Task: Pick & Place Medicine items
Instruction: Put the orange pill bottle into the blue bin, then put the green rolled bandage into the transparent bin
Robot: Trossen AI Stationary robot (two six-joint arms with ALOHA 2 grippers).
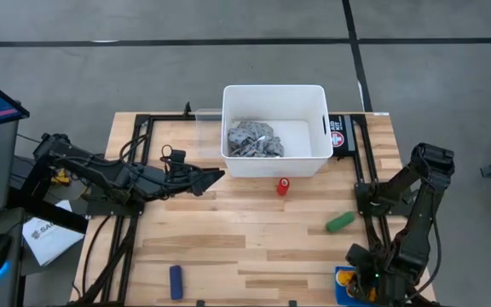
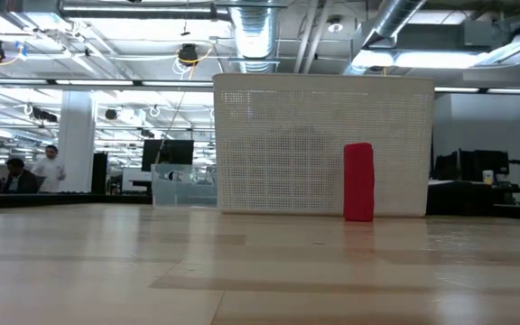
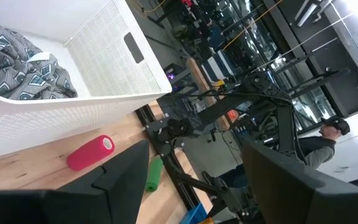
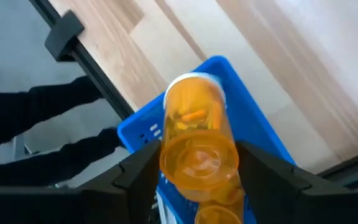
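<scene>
My right gripper (image 4: 194,171) hangs over the blue tray (image 4: 253,127) at the near right corner of the counter (image 1: 228,239), and an orange pill bottle (image 4: 197,140) sits between its jaws, white cap pointing away from me. Whether the jaws actually press on the bottle I cannot tell; they stand close on either side of it. Another orange bottle (image 4: 219,214) shows just below it in the tray. I judge this to be the pick step: taking a medicine item out of the tray. Next, I need a firm hold, a straight lift clear of the tray wall, then a carry across to the white bin (image 1: 318,162) at the far side, where a grey rag (image 1: 254,139) lies. My left gripper (image 1: 211,177) waits near the bin's front left corner, jaws wide and empty.
</scene>
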